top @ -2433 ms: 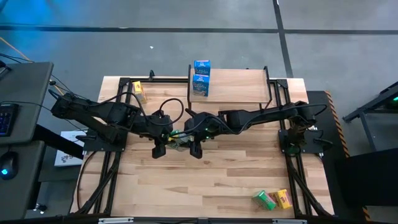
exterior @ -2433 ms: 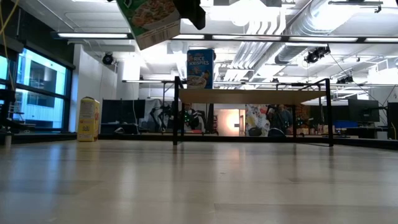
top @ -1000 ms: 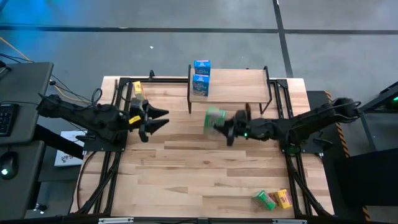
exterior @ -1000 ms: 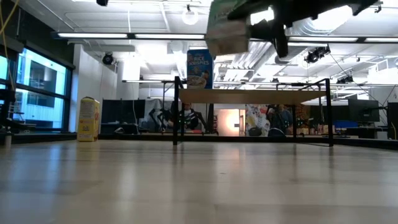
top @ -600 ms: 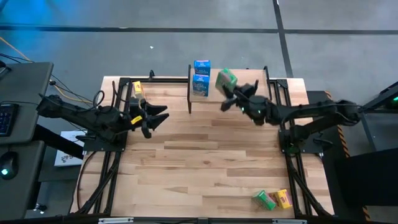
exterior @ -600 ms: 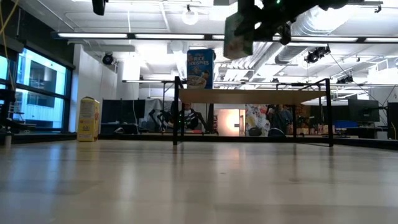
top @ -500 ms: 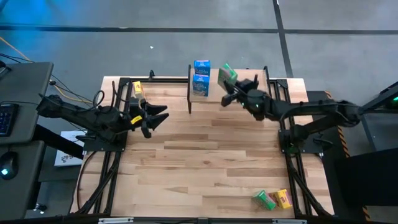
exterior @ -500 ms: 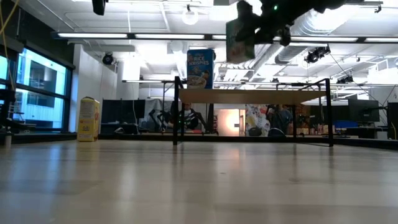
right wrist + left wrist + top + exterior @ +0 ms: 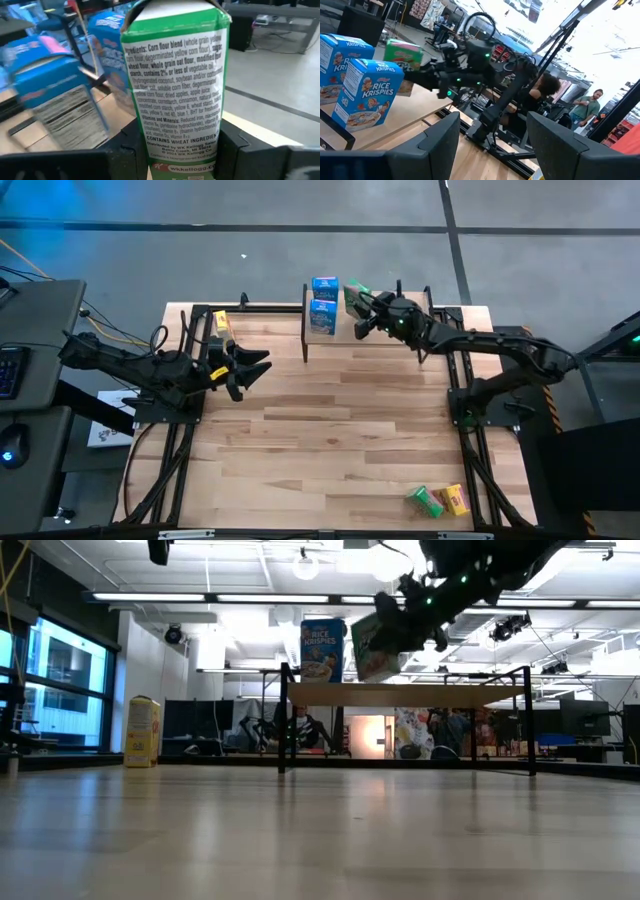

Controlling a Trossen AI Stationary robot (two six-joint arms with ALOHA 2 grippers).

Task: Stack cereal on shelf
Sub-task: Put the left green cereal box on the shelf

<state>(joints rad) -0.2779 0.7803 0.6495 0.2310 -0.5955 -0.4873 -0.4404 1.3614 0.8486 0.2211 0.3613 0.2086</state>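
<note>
While the left gripper (image 9: 250, 366) waits with fingers parted over the bench (image 9: 330, 440), the right gripper's (image 9: 362, 310) fingers clamp a green cereal box (image 9: 352, 299) above the shelf (image 9: 385, 325).

Your right arm reaches out; your left arm waits.
Your right gripper (image 9: 357, 309) is stretched toward 12 o'clock, raised, fingers clamped on a green cereal box (image 9: 175, 90). Your left gripper (image 9: 257, 366) sits at about 9 o'clock, pointing toward 3 o'clock, fingers spread and holding nothing.
</note>
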